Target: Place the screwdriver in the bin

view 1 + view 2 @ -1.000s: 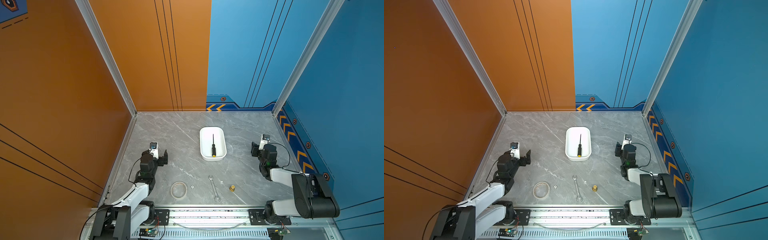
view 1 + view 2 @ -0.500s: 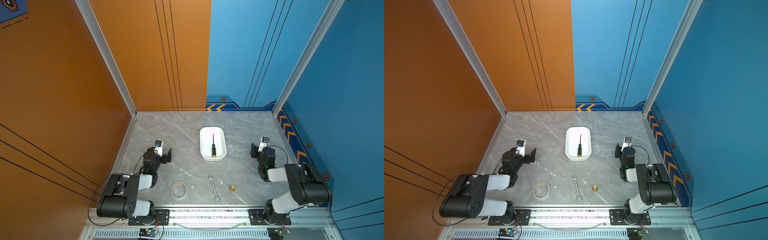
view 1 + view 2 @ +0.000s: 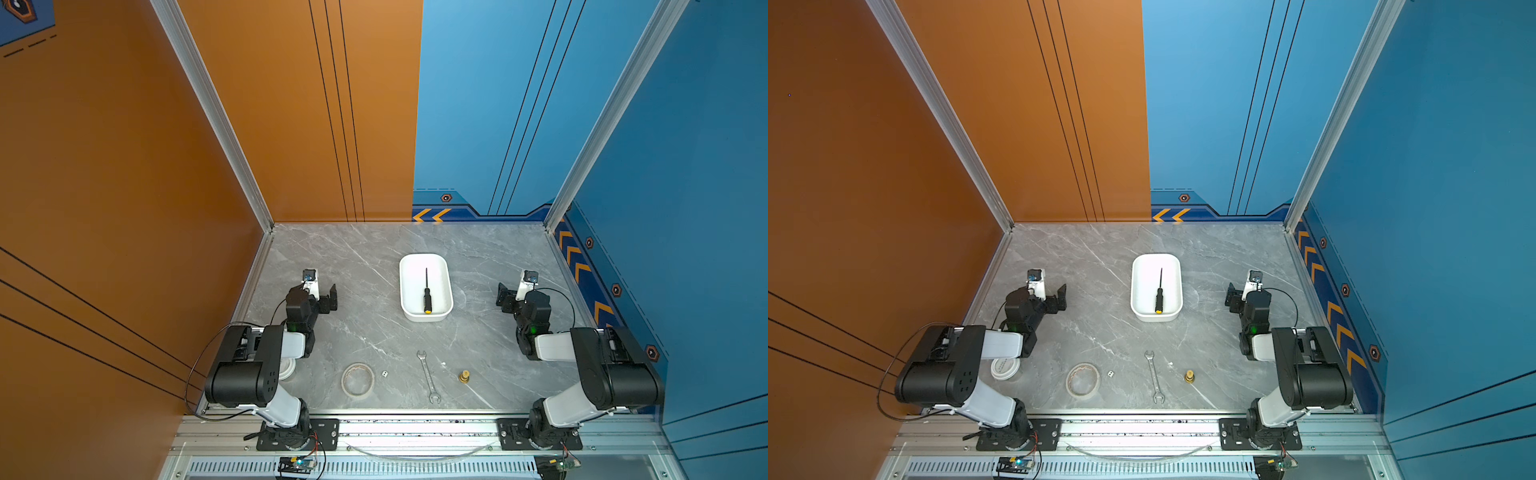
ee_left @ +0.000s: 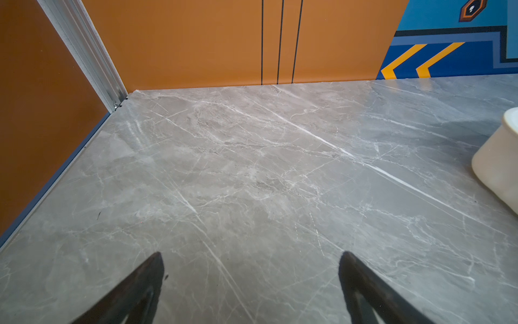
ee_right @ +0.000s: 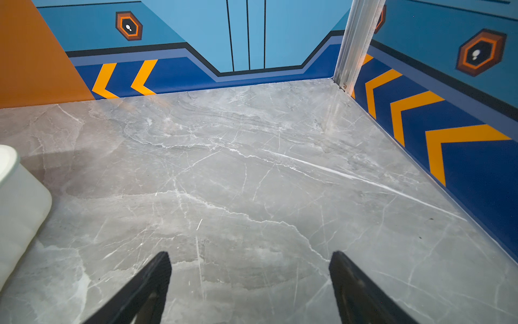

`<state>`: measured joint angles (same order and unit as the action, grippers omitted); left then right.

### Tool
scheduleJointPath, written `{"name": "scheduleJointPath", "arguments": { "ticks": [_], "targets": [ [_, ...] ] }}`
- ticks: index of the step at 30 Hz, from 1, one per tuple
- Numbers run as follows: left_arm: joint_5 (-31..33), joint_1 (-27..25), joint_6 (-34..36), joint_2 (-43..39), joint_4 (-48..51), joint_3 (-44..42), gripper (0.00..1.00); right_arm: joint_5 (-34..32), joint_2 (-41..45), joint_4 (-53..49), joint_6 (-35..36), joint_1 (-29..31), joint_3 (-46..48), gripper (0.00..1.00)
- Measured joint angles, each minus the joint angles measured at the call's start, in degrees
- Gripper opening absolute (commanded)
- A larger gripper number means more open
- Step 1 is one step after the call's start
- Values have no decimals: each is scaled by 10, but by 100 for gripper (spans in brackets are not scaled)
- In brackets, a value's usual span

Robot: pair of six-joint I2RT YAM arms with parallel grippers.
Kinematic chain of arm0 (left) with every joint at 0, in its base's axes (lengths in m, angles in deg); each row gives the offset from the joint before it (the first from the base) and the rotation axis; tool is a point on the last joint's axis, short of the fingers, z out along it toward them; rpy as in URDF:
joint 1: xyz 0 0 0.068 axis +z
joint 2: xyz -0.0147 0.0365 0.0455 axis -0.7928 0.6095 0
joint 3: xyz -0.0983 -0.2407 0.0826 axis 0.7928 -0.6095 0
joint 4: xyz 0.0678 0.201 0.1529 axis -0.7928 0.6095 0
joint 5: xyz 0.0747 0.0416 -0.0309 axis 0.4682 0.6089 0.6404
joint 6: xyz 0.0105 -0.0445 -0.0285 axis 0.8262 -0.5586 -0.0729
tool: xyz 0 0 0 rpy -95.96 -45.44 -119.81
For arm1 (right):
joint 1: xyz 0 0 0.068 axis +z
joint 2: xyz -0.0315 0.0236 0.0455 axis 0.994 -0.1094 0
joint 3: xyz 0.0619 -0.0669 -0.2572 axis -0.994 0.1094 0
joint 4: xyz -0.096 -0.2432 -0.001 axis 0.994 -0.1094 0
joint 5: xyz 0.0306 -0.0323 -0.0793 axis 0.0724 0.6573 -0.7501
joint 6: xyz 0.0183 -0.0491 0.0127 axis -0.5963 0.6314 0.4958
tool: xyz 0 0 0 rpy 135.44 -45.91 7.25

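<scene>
1. The screwdriver [image 3: 427,293] lies flat inside the bin [image 3: 426,316], along its long side, with the yellow end toward the robot. In both top views no pincer touches it.
2. The left pincer [image 4: 251,255] is released. Its jaws are wide apart above the bare surface [image 3: 365,266], with nothing between them.
3. The right pincer [image 5: 250,255] is also released and empty. The bin wall shows only at the edge of its wrist view.
4. I judge the task as complete, so the step in hand is only to rest both arms. To do it well, each pincer should hold off from the bin, 1 on each side, so the wall gets no push.
5. Near the robot lie a wrench [image 3: 428,376], a tape ring [image 3: 357,379], a brass fitting [image 3: 464,376] and a small white cube [image 3: 385,374]. A white lid [image 3: 1005,368] sits partly under the left arm.
6. Nothing stands between the pincers and the bin. The risk, I think, is a low elbow that sweeps these loose things.
</scene>
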<state>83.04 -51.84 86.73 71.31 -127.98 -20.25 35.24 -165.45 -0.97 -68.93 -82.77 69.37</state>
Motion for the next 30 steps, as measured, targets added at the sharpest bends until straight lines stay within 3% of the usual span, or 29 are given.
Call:
{"name": "scheduleJointPath", "arguments": {
  "ticks": [9, 30],
  "targets": [
    [5, 0, -6, 0, 1, 0, 98, 0, 0, 0, 0, 0, 0, 100],
    [5, 0, -6, 0, 2, 0, 98, 0, 0, -5, 1, 2, 0, 100]
  ]
}}
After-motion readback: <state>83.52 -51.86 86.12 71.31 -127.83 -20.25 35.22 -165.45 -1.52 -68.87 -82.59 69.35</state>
